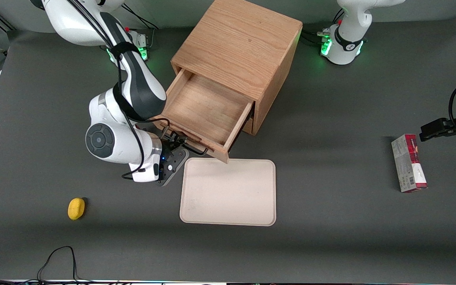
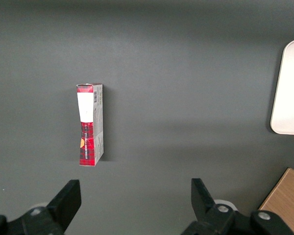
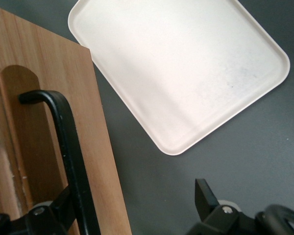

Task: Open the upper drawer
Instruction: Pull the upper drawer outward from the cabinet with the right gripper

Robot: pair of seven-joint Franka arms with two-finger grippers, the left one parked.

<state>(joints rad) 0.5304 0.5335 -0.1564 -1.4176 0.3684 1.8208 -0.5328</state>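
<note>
The upper drawer is pulled far out of the wooden cabinet, approx. most of its length, and its inside is empty. The cabinet stands near the desk edge where the arm bases are, about mid-way along it; the drawer front reaches to the tray and its corner hangs just over the tray's rim.

The pincer is at the drawer front, on the end toward the working arm. In the wrist view the black bar handle passes beside one finger, and the second finger is well apart from it, so the pincer is open, not gripping the handle.

Judgement: the pulling step looks still under way, the task is nearly complete. The next move, prob., is to keep pulling the drawer further out by its handle; after that the pincer must go away from the handle w/o hooking the bar, and w/o pushing the drawer in again or hitting the tray.

Far from this, a yellow object lies toward the working arm's end, and a red box toward the parked arm's end.
</note>
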